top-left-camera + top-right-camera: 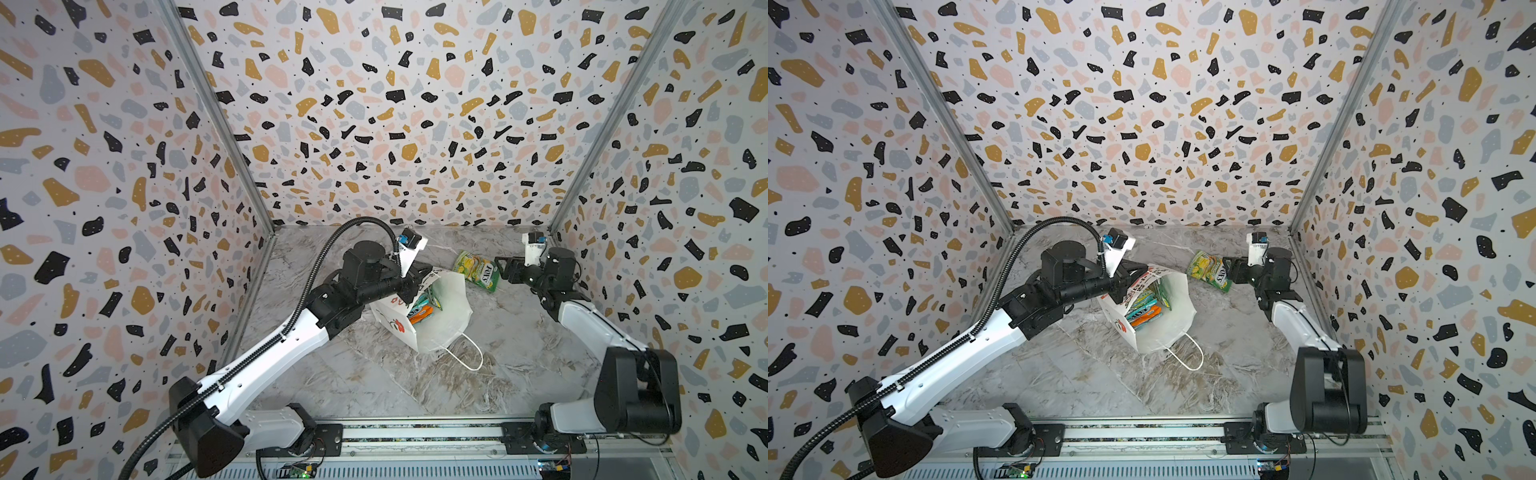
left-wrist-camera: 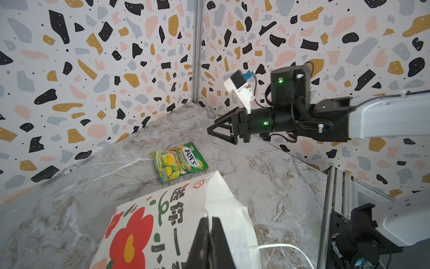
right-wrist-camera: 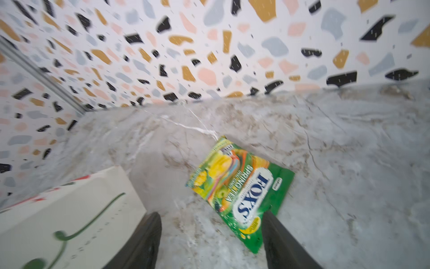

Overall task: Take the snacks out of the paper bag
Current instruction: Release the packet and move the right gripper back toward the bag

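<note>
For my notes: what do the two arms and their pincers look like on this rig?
Both arms have white shells and black joints: left arm, right arm. A black corrugated hose runs along the left one. The left pincer and right pincer have black triangular fingers; a white-mounted wrist camera with blue plug sits above each.

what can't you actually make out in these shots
- Snacks inside the paper bag: both top views show only a few coloured edges; the bag's walls hide the count.
- Flower print on the bag: in the top views, mostly covered by the left arm.
- Small print on the green-yellow pouch: right wrist view, blurred.
</note>
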Robot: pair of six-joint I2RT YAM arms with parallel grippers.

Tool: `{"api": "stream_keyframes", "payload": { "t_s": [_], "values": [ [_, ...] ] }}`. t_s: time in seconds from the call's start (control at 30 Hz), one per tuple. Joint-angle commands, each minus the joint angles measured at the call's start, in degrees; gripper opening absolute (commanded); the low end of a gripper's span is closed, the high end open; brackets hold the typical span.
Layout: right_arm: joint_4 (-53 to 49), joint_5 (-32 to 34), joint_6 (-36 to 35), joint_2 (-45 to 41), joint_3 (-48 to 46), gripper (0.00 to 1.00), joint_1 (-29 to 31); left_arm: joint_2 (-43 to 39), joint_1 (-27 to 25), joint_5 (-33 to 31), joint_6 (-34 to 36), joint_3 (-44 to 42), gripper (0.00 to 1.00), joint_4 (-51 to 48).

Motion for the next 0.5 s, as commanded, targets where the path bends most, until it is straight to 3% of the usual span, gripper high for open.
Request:
{"api": "stream_keyframes", "payload": {
  "t_s": [0.0, 0.27, 0.47],
  "values": [
    [1.52, -5.13, 0.86, -6.97, -1.81, 0.7, 3.48, -0.09, -0.2, -0.34, 0.66, 0.08, 0.0, 1.0],
    [-2.16, -8.22, -3.06, -18.34, -3.38, 0.69, 14.57, -0.27, -0.21, -0.26, 0.62, 0.17, 0.0, 1.02],
    [-6.71, -7.63, -7.54, -19.41, -4.57, 0.68, 22.84, -0.36, -0.21, -0.13, 0.48, 0.23, 0.0, 0.98]
  ]
}}
